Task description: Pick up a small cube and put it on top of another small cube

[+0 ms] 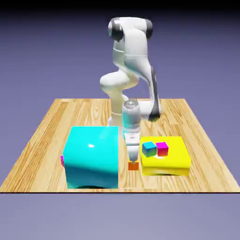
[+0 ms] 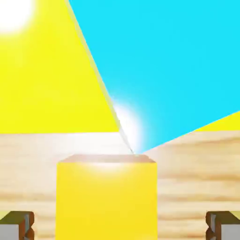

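Tool [image 1: 133,158] wide open, we see fingertips [image 2: 17,225] apart either side of tiny plain orange cube [image 1: 133,165], gripping nothing. Cube on wooden surface [image 1: 42,140], between big cyan block [image 1: 91,157] and yellow block [image 1: 166,161].

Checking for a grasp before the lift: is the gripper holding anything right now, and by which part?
Nothing is held. The gripper is open: its jaws stand wide apart on either side of the small orange cube, touching neither side.
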`<state>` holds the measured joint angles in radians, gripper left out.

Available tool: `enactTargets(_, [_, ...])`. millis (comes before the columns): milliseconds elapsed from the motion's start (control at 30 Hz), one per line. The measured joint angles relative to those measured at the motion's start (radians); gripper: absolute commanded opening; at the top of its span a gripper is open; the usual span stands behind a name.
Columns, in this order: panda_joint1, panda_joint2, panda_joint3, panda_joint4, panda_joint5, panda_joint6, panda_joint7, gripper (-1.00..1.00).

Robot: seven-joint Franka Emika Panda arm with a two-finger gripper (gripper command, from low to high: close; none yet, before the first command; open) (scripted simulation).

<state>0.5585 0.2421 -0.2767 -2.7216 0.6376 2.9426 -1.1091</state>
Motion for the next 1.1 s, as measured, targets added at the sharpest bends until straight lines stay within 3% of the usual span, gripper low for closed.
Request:
enactTargets(100, [-0.073, 0.071, 0.102, 0.025, 0.13, 0.04, -0.101, 0.0])
enactTargets(133, [-0.086, 0.084, 0.12, 0.03, 0.153, 0.048, -0.118, -1.0])
enactTargets(600, [0.194, -0.191, -0.273, -0.068, -0.347, -0.109, 0.268, -1.0])
enactTargets(700, [0.213, -0.165, -0.309, -0.009, -0.366, -0.133, 0.348, -1.0])
enactTargets(1000, [0.118, -0.301, -0.256, 0.113, -0.709, -0.524, 0.57, -1.0])
enactTargets(1100, [0.195, -0.401, -0.187, 0.154, -0.732, -0.597, 0.648, -1.0])
